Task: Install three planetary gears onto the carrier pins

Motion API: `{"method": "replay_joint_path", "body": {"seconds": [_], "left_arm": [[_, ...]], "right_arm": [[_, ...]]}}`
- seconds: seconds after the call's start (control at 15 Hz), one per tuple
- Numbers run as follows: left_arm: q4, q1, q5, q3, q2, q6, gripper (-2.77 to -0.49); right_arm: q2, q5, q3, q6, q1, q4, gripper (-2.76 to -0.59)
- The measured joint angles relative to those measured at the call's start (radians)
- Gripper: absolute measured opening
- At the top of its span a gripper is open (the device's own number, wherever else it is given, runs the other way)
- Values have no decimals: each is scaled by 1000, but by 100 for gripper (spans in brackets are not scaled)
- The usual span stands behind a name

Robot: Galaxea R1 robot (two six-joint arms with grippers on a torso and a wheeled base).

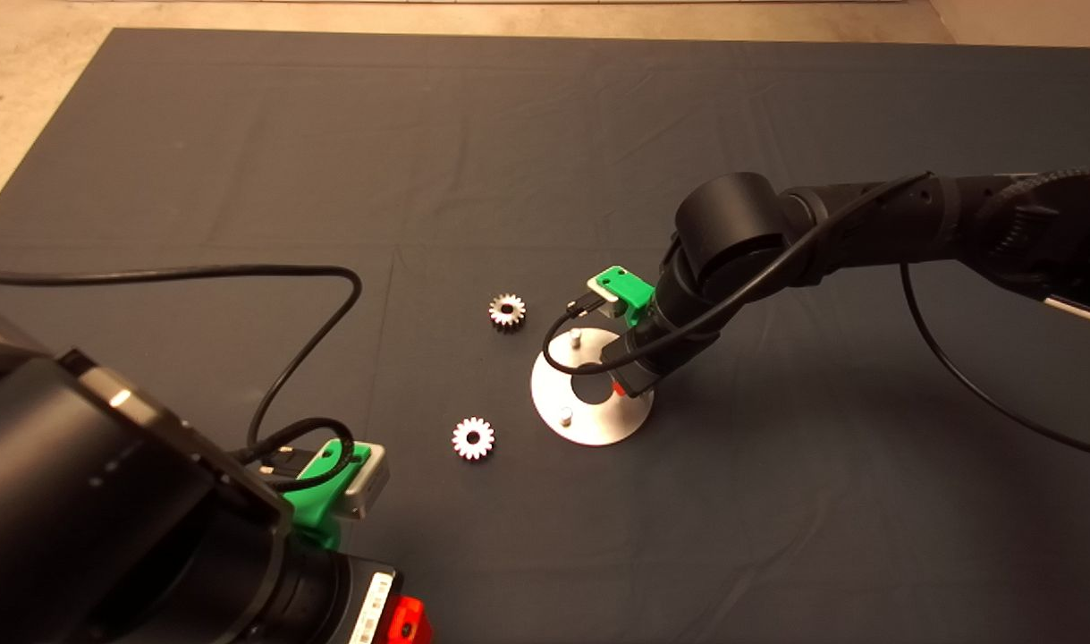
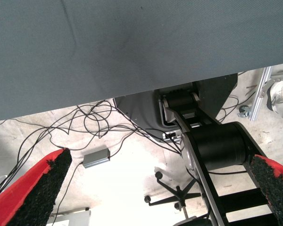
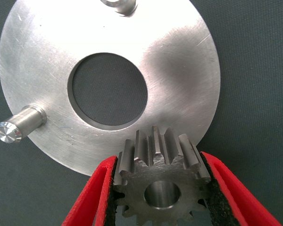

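My right hand is pinching a small shiny silver-grey metal spur gear between its two red fingers, the black pads pressed against the teeth on either side. Through the dark centre hole of this gear I cannot tell what lies beneath. It hangs over the edge of the flat round shiny silver disc, on the side of the disc nearest my right arm, which reaches in across the dark mat covering the tabletop.

The disc has a large central hole. Two of its short silver metal studs show bare: one on the far part of the disc, one on the near part, both upright. In the right wrist view the near stud stands clear of the gear I hold; a third stud is not visible to me.

Two more small silver-grey spur gears lie flat on the mat, both apart from the disc on its side away from my right arm: one just beyond the disc's far edge, the other near its front edge.

My left hand waits well away from the disc at the mat's near corner, its red fingers spread wide on nothing, with floor cables in its wrist view.
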Motion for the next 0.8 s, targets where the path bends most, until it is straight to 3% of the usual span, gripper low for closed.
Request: {"method": "replay_joint_path", "body": {"seconds": [0.8], "left_arm": [[0, 2, 0, 0, 0, 0, -50]], "right_arm": [[-9, 1, -7, 0, 3, 2, -226]]}}
